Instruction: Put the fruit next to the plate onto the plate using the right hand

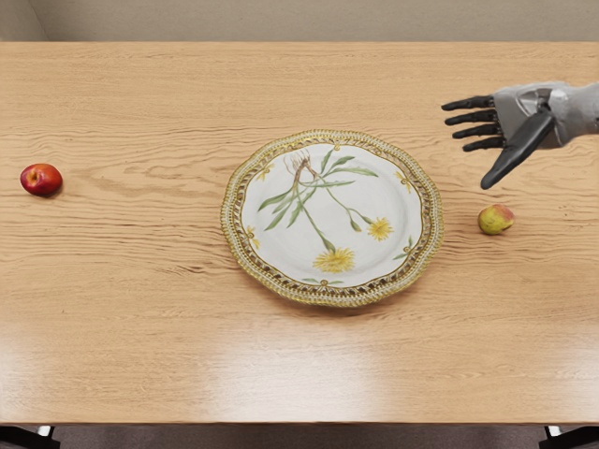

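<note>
Bright, even light; soft glare on the near table (281,367), faint shadows, sharp focus.

The table (140,309) was pale wood with plain grain and a soft sheen toward six o'clock. The plate (374,192) looked like smooth glazed china; the right hand (510,117) was matt, grey and black.

This looks like a plain, home-like dining setting in a simulator's render. A light wooden counter (140,309) with visible grain stands before a bare beige wall (281,19), and a flower-painted plate (328,295) with a gilded openwork rim lies on it.
</note>
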